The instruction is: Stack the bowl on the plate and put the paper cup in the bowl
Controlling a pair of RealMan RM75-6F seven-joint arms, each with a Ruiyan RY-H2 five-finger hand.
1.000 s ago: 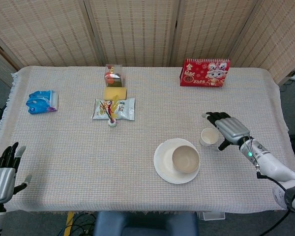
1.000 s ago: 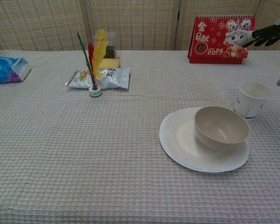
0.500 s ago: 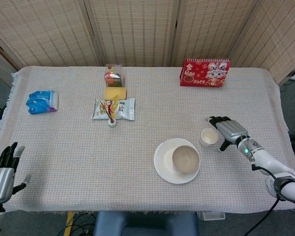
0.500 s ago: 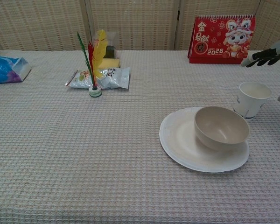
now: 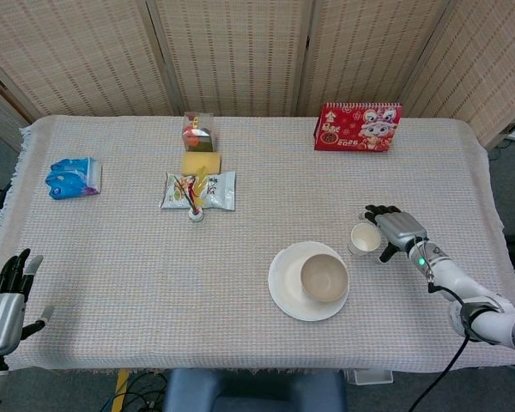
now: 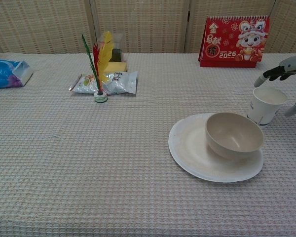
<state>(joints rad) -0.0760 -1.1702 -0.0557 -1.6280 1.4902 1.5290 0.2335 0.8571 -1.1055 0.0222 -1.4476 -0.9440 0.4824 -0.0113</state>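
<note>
**Pale cup flanked, not yet gripped**

Woven grey cloth covers the table (image 5: 137, 275); at its near-left corner the left hand (image 5: 3, 302) idles with fingers spread, holding nothing, and only the head view shows it. Centre-right, the bowl (image 5: 324, 277) already sits on the plate (image 5: 283, 279), so that step looks done. Just right of them stands the paper cup (image 5: 365, 239), upright on the cloth; the right hand (image 5: 396, 229) has dropped and drawn in over the last second, from above and beside the cup to level with its rim; its fingers stand apart either side, open and not gripping; a grasp seems imminent. The chest view shows only fingertips (image 6: 271, 75) by the cup's rim, though it shows the cup's empty mouth better.
</note>
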